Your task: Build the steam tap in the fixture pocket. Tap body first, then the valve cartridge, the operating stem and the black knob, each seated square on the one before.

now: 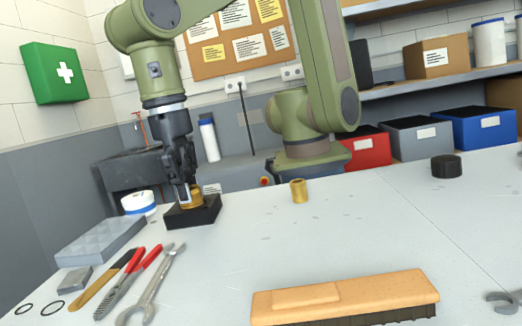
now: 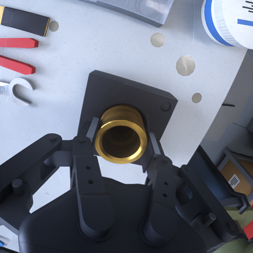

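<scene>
The brass tap body [image 2: 121, 133] [image 1: 192, 196], a hollow ring, stands upright in the pocket of the black fixture block [image 1: 193, 211] [image 2: 127, 102] at the far left of the bench, and my gripper [image 1: 184, 195] [image 2: 121, 140] is closed around it from above. A smaller brass cylinder [image 1: 299, 190] stands upright near the middle of the bench. The black knob [image 1: 446, 166] sits far to the right. I cannot see an operating stem.
Behind the fixture stand the arm's base [image 1: 305, 150] and a white bottle [image 1: 209, 139]. Left of the fixture lie a tape roll, a grey block [image 1: 100, 240], red pliers [image 1: 127, 280] and a wrench [image 1: 150, 290]. A wooden brush [image 1: 345, 297] lies at the front edge.
</scene>
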### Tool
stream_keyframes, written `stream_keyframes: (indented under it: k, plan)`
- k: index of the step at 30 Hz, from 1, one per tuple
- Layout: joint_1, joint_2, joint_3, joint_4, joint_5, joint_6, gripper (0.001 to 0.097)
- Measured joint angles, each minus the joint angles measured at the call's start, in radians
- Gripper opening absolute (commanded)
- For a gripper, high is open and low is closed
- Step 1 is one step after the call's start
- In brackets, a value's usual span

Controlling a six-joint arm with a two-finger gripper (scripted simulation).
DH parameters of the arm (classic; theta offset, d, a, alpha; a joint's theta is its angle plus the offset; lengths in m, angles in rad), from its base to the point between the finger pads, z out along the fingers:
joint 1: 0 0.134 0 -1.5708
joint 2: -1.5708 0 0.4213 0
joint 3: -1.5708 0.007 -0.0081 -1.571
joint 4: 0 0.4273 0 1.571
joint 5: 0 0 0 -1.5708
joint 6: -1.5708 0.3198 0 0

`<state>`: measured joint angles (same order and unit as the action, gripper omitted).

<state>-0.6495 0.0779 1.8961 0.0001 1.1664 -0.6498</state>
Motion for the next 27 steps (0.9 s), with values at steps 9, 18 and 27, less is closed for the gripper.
stream_keyframes:
  k: [9, 18, 27]
  plan:
    - [0.0, 0.0, 0.0, 0.0, 0.0, 0.0, 0.029]
    - [0.0, 0.0, 0.0, 0.0, 0.0, 0.0, 0.047]
    - [0.0, 0.0, -0.001, 0.0, 0.0, 0.0, 0.065]
